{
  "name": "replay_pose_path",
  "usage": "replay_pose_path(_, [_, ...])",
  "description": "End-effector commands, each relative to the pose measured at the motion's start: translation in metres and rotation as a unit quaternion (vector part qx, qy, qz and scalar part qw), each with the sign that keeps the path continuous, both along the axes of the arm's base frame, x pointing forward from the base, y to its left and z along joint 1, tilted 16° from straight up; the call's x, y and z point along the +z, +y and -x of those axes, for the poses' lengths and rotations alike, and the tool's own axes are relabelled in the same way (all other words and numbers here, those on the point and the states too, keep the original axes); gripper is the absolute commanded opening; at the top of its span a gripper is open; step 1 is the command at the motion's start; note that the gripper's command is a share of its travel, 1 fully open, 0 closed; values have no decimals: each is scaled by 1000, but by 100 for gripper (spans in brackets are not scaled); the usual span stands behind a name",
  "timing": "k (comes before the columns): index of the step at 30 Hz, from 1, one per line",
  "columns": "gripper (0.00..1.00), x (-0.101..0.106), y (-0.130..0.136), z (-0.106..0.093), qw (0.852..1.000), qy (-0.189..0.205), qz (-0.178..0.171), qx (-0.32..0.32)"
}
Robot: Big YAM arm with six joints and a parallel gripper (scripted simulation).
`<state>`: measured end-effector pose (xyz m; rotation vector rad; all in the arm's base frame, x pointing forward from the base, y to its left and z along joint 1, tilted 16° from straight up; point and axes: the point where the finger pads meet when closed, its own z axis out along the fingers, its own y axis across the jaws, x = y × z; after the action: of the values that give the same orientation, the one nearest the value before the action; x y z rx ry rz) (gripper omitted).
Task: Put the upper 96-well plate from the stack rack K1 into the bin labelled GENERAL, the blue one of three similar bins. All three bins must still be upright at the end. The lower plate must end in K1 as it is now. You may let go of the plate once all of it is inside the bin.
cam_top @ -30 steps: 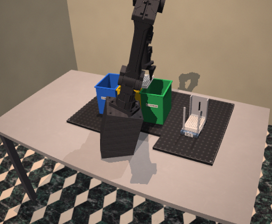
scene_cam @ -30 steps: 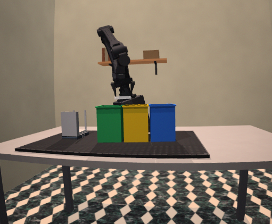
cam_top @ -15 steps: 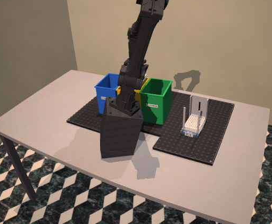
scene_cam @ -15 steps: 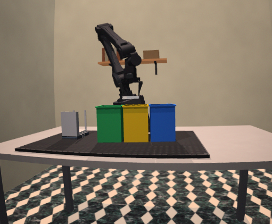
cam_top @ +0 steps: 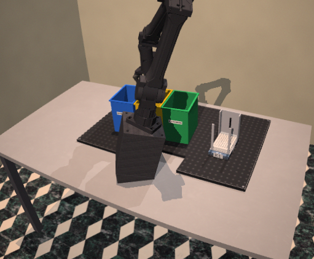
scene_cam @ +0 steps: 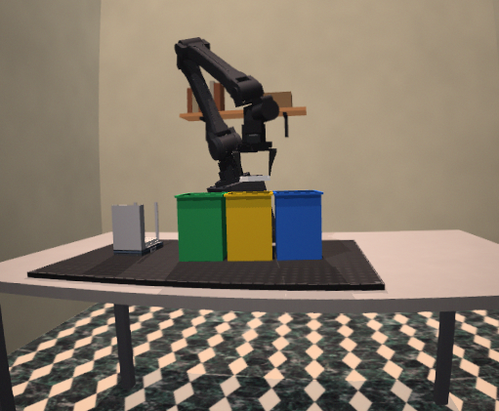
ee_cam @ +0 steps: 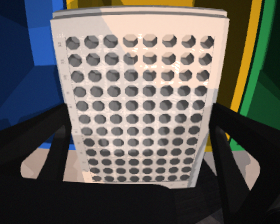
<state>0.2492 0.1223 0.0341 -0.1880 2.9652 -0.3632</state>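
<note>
My gripper (scene_cam: 258,167) is shut on the white 96-well plate (ee_cam: 138,97) and holds it level above the yellow bin (scene_cam: 249,226). The plate also shows as a thin white slab (scene_cam: 254,178) just above the bin rims. The blue bin (scene_cam: 298,225) stands upright next to the yellow one. Rack K1 (cam_top: 225,136) holds the lower plate (cam_top: 226,142). In the top view the arm hides the gripper.
The green bin (cam_top: 180,117) and the blue bin (cam_top: 123,106) stand upright in one row on the black pegboard mat. The arm's dark base block (cam_top: 139,148) stands in front of the bins. A wall shelf (scene_cam: 242,112) hangs behind the arm.
</note>
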Motion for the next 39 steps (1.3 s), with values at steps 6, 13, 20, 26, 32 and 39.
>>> replay_pose_path(6, [0, 3, 47, -18, 1000, -21, -16, -5])
replay_pose_path(13, [0, -2, 65, -17, 1000, -20, -17, -5])
replay_pose_path(20, [0, -8, 88, -16, 1000, -19, -18, -5])
replay_pose_path(26, [0, -13, 108, -15, 1000, -18, -18, -5])
replay_pose_path(32, [0, -17, 121, -14, 1000, -16, -17, -5])
replay_pose_path(39, [0, -20, 136, -13, 1000, -12, -14, -4])
